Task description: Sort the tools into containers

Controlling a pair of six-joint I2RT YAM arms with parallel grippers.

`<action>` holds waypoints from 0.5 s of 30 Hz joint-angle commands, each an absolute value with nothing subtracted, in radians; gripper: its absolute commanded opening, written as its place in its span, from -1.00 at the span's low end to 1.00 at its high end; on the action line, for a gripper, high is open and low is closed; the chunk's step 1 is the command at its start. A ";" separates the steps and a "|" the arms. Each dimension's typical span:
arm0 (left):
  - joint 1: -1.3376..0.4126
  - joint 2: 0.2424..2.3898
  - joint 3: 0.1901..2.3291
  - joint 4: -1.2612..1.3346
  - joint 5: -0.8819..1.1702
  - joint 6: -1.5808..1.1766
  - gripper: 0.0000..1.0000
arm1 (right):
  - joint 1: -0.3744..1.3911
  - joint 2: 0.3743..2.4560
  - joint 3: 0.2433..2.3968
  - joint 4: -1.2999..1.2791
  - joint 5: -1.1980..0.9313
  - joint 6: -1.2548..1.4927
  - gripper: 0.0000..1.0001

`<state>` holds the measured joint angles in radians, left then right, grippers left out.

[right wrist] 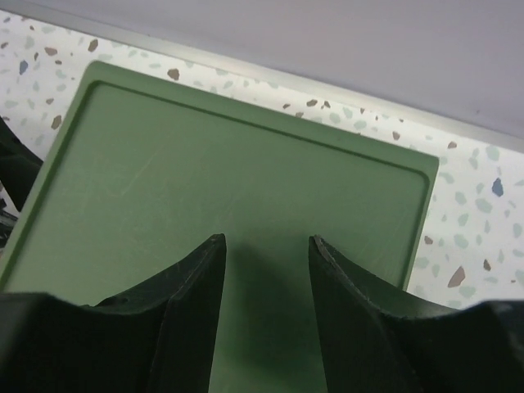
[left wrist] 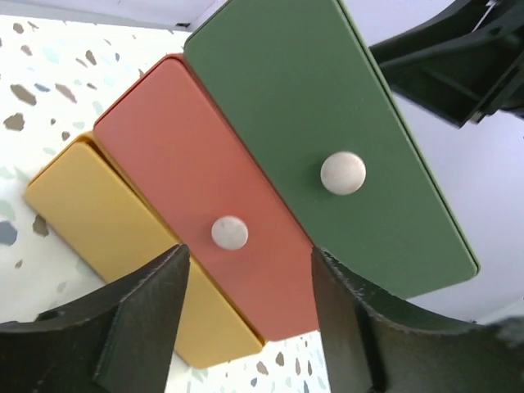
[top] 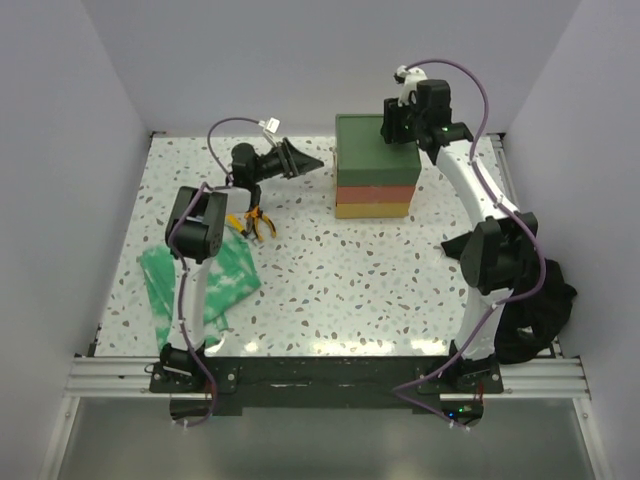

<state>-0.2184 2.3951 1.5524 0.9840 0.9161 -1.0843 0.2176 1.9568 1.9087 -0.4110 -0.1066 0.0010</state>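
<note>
The containers (top: 375, 180) are a stack of three drawers at the back of the table: dark green top, red-orange middle, yellow bottom. My left gripper (top: 318, 163) is open just left of the stack and points at its side. In the left wrist view my left gripper (left wrist: 250, 262) is empty. It faces the red drawer (left wrist: 196, 164) with its white knob (left wrist: 229, 232), the green drawer (left wrist: 327, 123) and the yellow drawer (left wrist: 115, 237). All three look closed. My right gripper (right wrist: 266, 241) hovers open and empty over the green top (right wrist: 246, 164). Orange-and-black pliers (top: 258, 222) lie on the table by the left arm.
A green-and-white patterned cloth (top: 205, 275) lies at the front left beside the left arm. A black cloth (top: 545, 310) hangs over the right edge. White walls close in the speckled table (top: 340, 280) at the back and both sides.
</note>
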 commanded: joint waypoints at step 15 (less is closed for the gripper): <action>-0.282 2.503 1.687 1.061 0.859 -1.127 -0.04 | 0.261 1.967 1.921 -0.459 -0.069 0.009 -0.06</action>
<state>-0.2825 2.4939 1.6493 1.0084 0.8593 -1.1252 0.2573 1.9671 1.9114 -0.4232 -0.0879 0.0002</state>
